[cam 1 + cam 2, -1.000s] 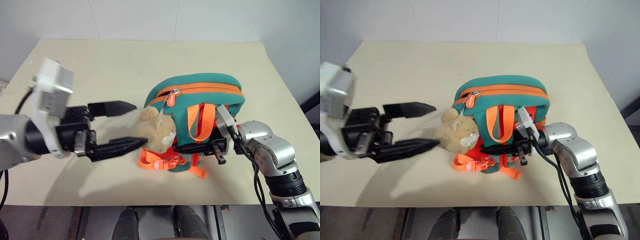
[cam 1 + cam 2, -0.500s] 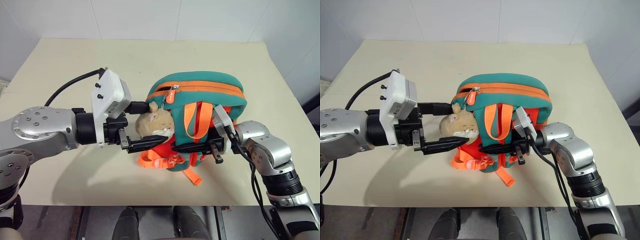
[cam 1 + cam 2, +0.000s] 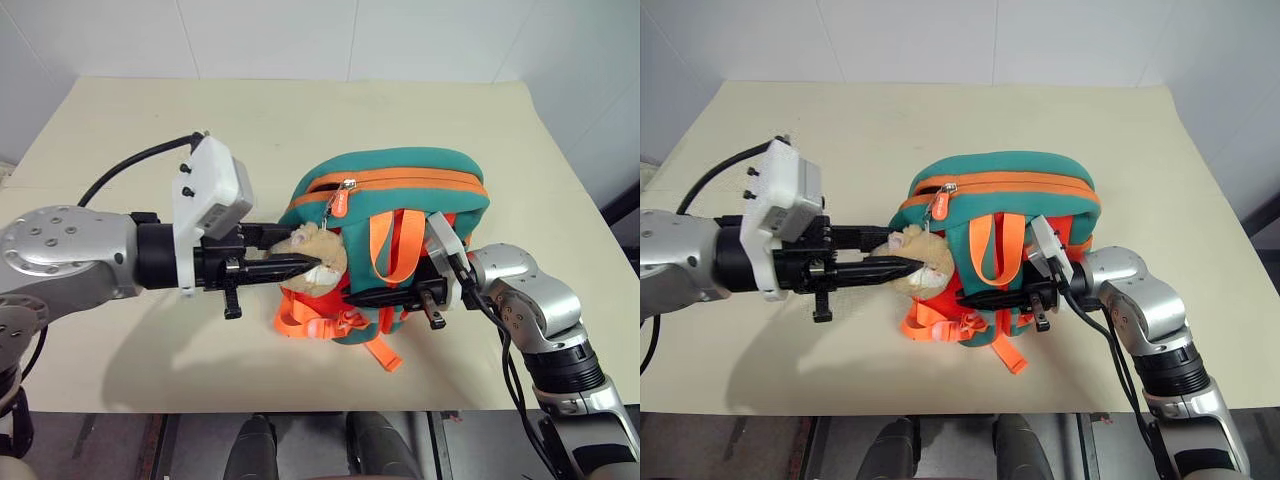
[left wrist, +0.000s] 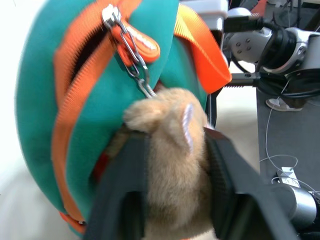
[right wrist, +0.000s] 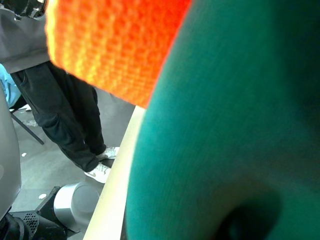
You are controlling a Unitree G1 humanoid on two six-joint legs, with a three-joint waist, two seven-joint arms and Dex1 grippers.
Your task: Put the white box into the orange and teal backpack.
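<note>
- The backpack (image 3: 400,215) stands on the table (image 3: 150,130), a bit toward the right side.
- Its top is teal, with an orange zipper band running along it.
- The zipper is mostly shut. A small dark gap shows at the left end, near the orange zipper pull (image 3: 342,200).
- Two orange straps (image 3: 395,245) hang down the front of the backpack. More orange straps and a buckle (image 3: 315,325) lie bunched on the table at its foot.
- A tan bear (image 3: 315,258) hangs at the left front of the backpack. In the left wrist view a little metal clip (image 4: 142,85) joins the bear to the zipper pull.
- The left gripper (image 3: 300,264) reaches in from the left. Its two black fingers are squeezed on the bear, one on each side of it. The left wrist view shows the bear (image 4: 172,165) pressed between the fingers (image 4: 122,200).
- The right gripper (image 3: 375,296) comes in from the right, low on the front of the backpack. Its fingers are close together, pushed in by the orange straps. What they pinch there I cannot tell.
- The right wrist view looks right up against teal and orange cloth. Past the table edge it shows a person's legs (image 5: 65,125) in dark trousers and light shoes, standing on a grey floor (image 5: 45,175).
- The table is pale cream and a white wall (image 3: 350,35) stands behind it.
</note>
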